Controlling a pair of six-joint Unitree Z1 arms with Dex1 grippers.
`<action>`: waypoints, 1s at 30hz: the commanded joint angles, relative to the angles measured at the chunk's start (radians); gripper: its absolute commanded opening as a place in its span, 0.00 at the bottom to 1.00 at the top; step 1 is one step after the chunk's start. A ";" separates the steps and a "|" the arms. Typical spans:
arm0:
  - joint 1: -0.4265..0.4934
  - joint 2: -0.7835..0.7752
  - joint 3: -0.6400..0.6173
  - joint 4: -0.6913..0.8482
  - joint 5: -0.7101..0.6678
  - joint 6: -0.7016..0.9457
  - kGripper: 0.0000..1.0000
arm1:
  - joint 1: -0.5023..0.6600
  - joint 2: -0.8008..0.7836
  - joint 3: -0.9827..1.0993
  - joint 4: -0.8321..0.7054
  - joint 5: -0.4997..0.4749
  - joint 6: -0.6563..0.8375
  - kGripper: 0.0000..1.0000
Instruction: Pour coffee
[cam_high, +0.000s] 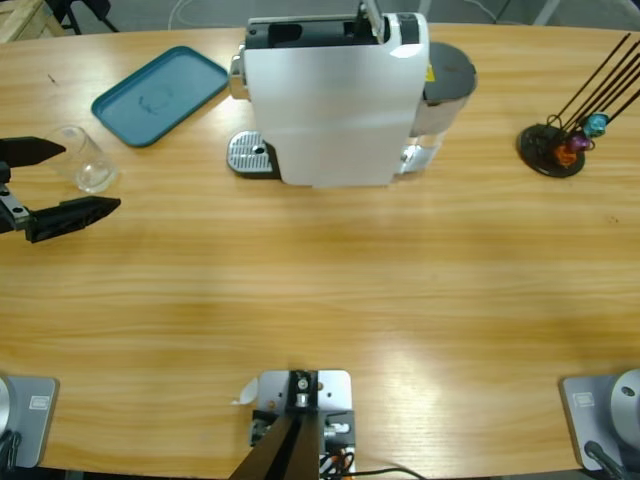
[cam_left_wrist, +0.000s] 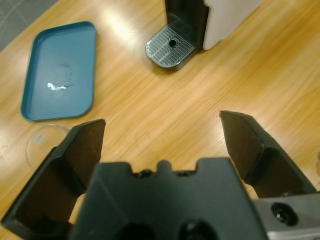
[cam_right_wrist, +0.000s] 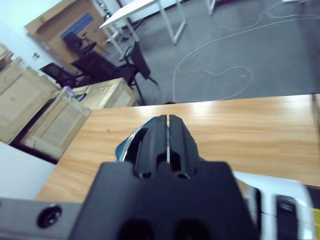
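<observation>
Your left gripper (cam_high: 62, 180), jaws wide and empty, flanks the upright glass (cam_high: 84, 160); only the right wrist view shows your right gripper (cam_right_wrist: 168, 131), pressed closed.

In the left wrist view, the left gripper (cam_left_wrist: 162, 145) hides most of the clear glass (cam_left_wrist: 41, 142). The glass holds no coffee. The coffee machine (cam_left_wrist: 210, 22) is cut off by the top edge there.
</observation>
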 joint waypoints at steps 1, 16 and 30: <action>-0.011 0.014 0.042 -0.002 0.004 -0.018 1.00 | 0.055 0.154 0.012 -0.014 0.050 0.010 0.00; -0.011 0.014 0.036 0.001 0.006 -0.018 1.00 | 0.075 0.223 0.097 -0.055 0.133 0.010 0.00; -0.011 0.030 0.031 0.005 0.006 -0.019 1.00 | 0.016 0.284 0.171 -0.111 0.193 -0.031 0.00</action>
